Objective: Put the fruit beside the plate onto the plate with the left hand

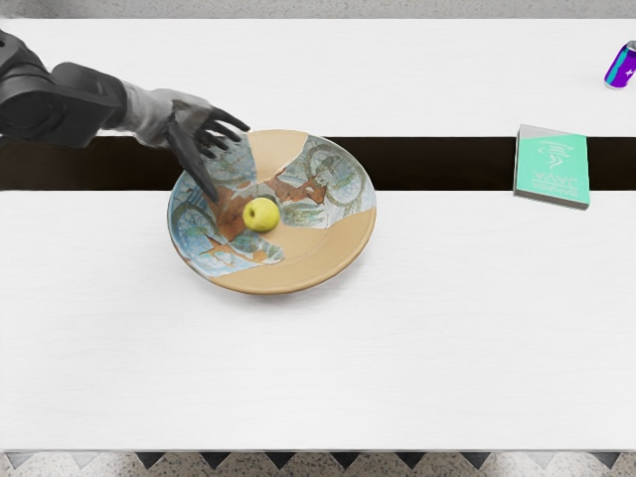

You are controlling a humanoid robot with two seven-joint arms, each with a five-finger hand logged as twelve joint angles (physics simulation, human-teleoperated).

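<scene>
Nearest, a broad stretch of white table [318, 378]; further in, a wide plate [333, 260] with a tan rim and a blue-green and rust pattern, lying flat across the dark gap [447, 164] between the near table top and the far one; at the plate's middle, resting on the pattern, a small yellow-green fruit [260, 214], well inside the rim and so unlikely to roll off; by that reading, already delivered to its place; just behind and left of the fruit, over the plate's far-left edge, the left hand [199, 134], arm entering from the picture's left; fingers [206, 171] spread and loose, gripping nothing, one long dark finger reaching down toward the fruit yet seemingly apart from it; a posture fitting a release rather than a grasp; probably only a clean lift away called for, with care not to nudge the fruit; farther right, well apart, a teal book [552, 166] bridging the same gap; at the far right corner, a purple can [621, 65], tilted and cut by the picture's edge.
</scene>
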